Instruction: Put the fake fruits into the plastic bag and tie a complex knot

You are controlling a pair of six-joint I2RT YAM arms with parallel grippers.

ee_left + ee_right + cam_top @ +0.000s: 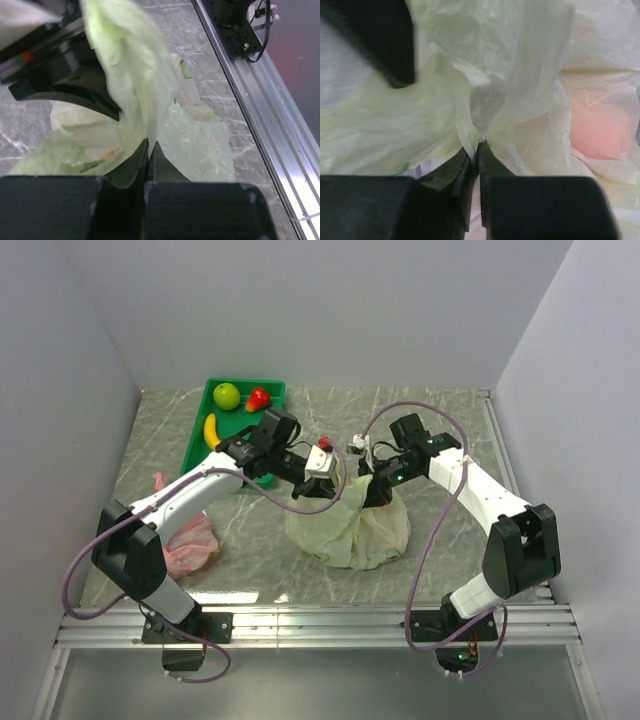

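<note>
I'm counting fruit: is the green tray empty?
No, a green apple, a small red fruit and a yellow banana lie in the green tray.

We find the plastic bag [350, 530] at the middle of the table [450, 430]. A tray [240, 420] lies at the back left. On it an apple [227, 395] sits at the rear, a small fruit [259, 398] just to its right, and a banana [211, 430] nearer us on the left. A second, crumpled bag [188, 540] lies in front of the tray, near the left edge. The left gripper [149, 150] pinches the plastic bag's gathered top from the left and the right gripper [478, 150] from the right, close together. A peach [600, 130] lies inside the bag.
</note>
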